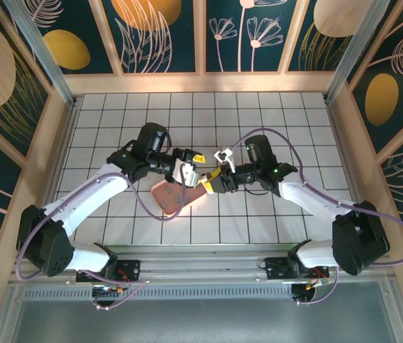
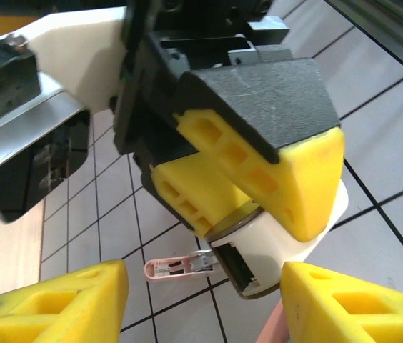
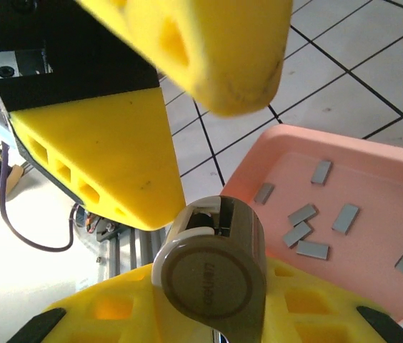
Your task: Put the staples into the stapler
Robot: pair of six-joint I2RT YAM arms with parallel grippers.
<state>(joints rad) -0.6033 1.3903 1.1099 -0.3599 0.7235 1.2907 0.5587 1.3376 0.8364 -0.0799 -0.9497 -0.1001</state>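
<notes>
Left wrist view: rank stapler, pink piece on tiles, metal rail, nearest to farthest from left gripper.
1. stapler, held in the right fingers, just ahead of the left gripper.
2. pink piece, on the tiles, lower left.
3. metal rail, top right.

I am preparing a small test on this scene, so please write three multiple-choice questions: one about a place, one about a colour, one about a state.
1. Where do the staples lie?
A. in the tray
B. on the bare tiles
C. in a glass jar

2. What colour is the tray?
A. blue
B. pink
C. green

3. How is the right end effector?
A. open and empty
B. shut on a staple
C. shut on the stapler

Answers:
1 A: the right wrist view shows the grey strips scattered inside the tray.
2 B: its rim and floor are pink.
3 C: in the left wrist view its yellow fingers clamp the whitish stapler from both sides.
</notes>
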